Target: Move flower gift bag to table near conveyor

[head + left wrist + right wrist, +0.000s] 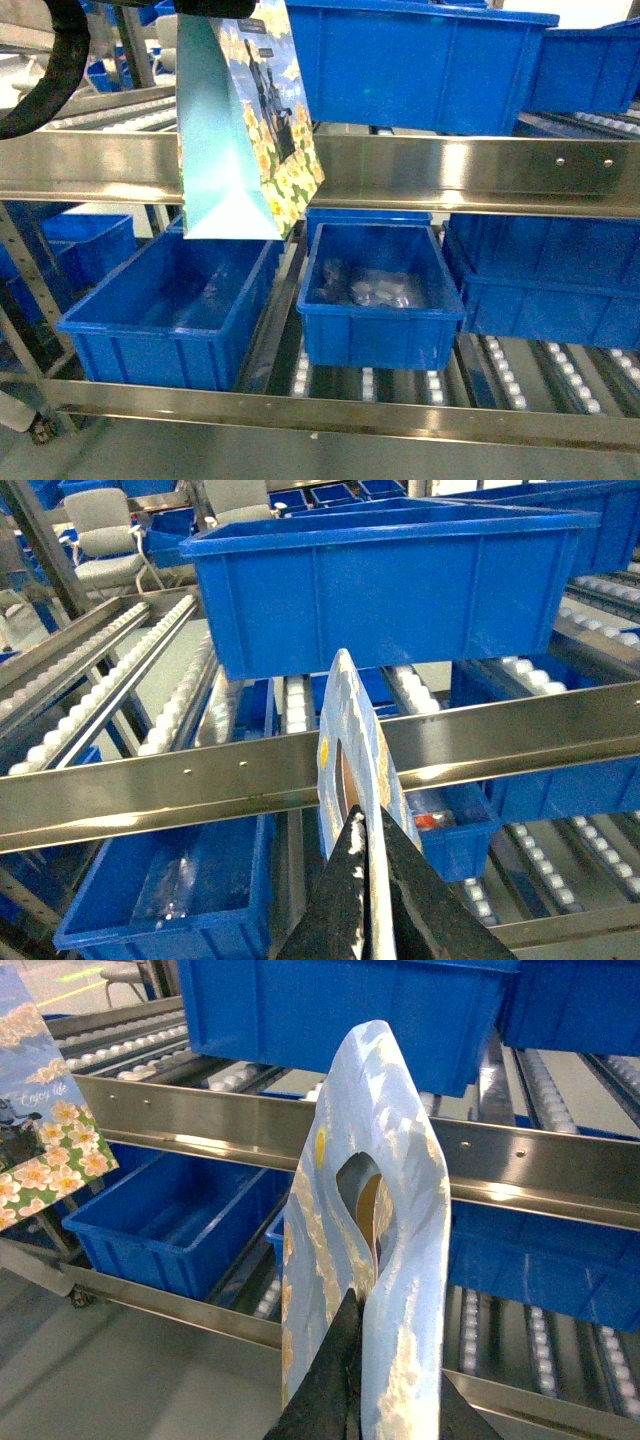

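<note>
— Bags, how many are showing?

— Two. Item one: the flower gift bag [262, 130], hanging upright in the air at the upper left of the head view, in front of the upper steel rail of the conveyor [450, 170] and above the left lower bin [165, 310]. Item two: a cloud-print bag [385, 1190], showing in the right wrist view, with the flower bag's corner sitting well apart at that view's left edge.

— Pincers?

— Two. The left pincer [368, 825] is pressing together on the flower gift bag's top edge, just below its handle cutout. The right pincer [356, 1310] is pinching the cloud-print bag the same way, below its cutout.

— Bins?

— Counting the front rows in the head view: two blue bins sitting on the upper rollers, three on the lower level. The middle lower bin [380, 335] is holding several clear packets; their number I cannot tell.

— Anything else?

— One black cable [45, 80], looping at the upper left.
</note>
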Controlling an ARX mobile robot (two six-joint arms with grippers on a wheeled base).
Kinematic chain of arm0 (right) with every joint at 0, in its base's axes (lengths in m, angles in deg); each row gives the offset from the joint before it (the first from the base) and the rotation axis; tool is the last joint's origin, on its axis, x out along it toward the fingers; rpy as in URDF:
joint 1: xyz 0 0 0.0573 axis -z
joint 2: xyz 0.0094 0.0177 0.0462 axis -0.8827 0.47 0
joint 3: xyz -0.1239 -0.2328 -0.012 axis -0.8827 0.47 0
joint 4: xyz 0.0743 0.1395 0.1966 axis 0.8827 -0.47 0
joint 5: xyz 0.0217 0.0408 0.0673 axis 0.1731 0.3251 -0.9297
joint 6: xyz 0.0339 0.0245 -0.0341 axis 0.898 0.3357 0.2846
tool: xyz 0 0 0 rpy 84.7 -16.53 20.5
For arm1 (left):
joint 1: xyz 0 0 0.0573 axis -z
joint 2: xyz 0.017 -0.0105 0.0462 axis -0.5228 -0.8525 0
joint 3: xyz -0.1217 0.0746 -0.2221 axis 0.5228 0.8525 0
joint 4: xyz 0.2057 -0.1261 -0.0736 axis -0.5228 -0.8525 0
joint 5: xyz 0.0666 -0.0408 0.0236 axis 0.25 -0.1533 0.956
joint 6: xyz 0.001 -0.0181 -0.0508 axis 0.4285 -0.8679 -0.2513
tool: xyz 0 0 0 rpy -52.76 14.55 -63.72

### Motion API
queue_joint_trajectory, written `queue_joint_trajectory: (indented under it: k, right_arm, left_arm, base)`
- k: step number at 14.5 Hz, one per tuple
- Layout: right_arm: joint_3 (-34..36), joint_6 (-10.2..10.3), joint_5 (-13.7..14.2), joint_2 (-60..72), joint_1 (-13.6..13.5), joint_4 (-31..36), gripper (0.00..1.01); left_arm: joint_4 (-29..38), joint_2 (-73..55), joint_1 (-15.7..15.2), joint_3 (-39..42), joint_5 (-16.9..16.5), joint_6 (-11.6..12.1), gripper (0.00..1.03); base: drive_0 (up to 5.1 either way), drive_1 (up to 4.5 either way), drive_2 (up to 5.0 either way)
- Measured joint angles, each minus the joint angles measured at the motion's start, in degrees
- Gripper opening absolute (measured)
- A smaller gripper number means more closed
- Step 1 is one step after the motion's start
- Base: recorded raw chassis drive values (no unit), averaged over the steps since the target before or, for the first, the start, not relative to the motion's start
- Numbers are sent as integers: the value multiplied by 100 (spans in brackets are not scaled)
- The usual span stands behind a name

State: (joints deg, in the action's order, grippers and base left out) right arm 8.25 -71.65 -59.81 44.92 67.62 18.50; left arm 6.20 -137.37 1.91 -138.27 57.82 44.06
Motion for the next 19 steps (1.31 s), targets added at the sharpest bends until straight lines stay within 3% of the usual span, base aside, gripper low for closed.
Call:
queue_joint_trajectory:
  k: [19]
  right_arm:
    - [0,0,-2,-4,-2,9,2]
  left_arm:
    - [9,0,11,0,2,2,2]
  base:
    - [-487,163,318]
